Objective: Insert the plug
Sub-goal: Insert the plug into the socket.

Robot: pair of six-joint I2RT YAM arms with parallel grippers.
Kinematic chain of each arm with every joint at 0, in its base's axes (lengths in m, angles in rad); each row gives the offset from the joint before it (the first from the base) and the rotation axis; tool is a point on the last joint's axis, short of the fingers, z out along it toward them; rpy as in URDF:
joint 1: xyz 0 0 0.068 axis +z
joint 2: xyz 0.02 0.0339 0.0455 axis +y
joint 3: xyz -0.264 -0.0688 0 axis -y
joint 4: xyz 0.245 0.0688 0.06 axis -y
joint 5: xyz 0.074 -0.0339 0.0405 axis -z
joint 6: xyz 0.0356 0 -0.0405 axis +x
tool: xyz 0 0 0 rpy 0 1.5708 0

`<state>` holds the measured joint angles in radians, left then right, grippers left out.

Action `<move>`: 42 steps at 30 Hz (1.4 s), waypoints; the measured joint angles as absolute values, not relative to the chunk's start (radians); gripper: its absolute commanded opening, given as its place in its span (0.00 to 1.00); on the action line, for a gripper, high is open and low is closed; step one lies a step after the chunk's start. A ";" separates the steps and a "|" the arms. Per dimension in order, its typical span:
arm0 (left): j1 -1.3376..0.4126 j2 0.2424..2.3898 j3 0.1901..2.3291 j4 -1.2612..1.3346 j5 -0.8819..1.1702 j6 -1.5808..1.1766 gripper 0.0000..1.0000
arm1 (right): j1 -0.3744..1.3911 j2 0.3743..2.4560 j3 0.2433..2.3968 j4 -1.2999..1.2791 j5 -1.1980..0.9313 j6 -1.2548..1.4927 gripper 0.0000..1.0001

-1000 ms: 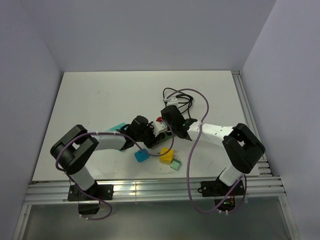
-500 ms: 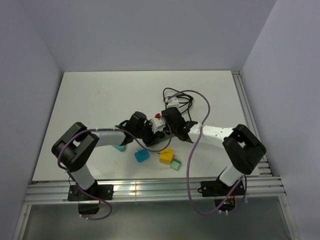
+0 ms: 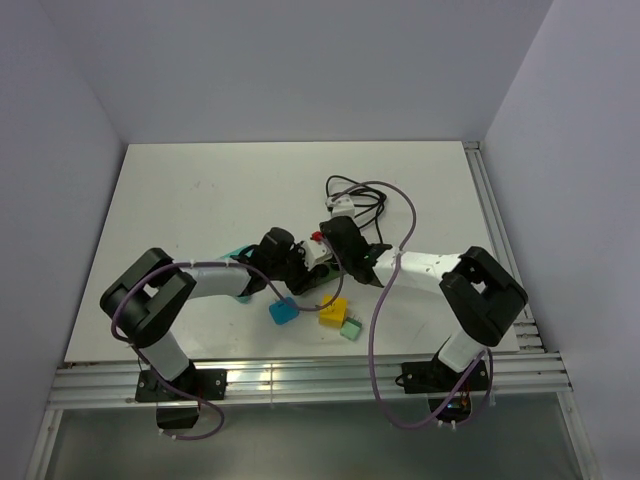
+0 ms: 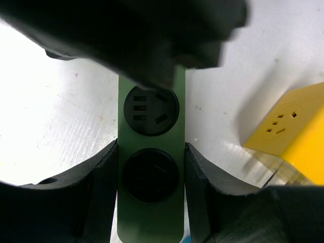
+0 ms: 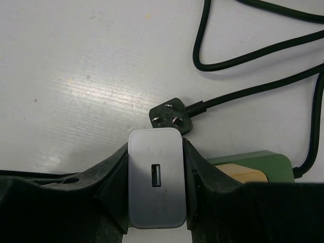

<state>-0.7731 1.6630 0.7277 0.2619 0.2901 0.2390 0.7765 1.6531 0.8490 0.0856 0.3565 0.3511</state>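
Mostly plastic on a matt white table (image 5: pixel 76 61).
Green power strip (image 4: pixel 150 220) satin-smooth plastic; plug (image 5: pixel 156 202) pale, smooth, slightly glossy plastic; cable (image 5: pixel 253 91) rubbery black; yellow block (image 4: pixel 296 142) shiny plastic; fingers (image 4: pixel 101 192) matt black; table faintly grained.

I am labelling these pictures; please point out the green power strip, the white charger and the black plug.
green power strip (image 4: pixel 151 142), left wrist view, face between its two sockets
white charger (image 5: pixel 156 177), right wrist view, its USB port
black plug (image 5: pixel 171 116), right wrist view, its pin face
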 measured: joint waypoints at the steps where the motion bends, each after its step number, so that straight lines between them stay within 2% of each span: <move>1: -0.762 1.668 0.736 0.253 0.312 0.238 0.00 | 0.778 1.648 0.835 0.108 0.359 0.351 0.00; 9: -0.734 1.673 0.743 0.245 0.358 0.247 0.00 | 0.789 1.652 0.825 0.146 0.399 0.366 0.00; 22: -0.781 1.652 0.706 0.292 0.260 0.242 0.00 | 0.791 1.678 0.859 0.108 0.399 0.367 0.00; 42: -0.702 1.695 0.784 0.194 0.431 0.212 0.00 | 0.812 1.643 0.638 0.475 0.463 0.423 0.00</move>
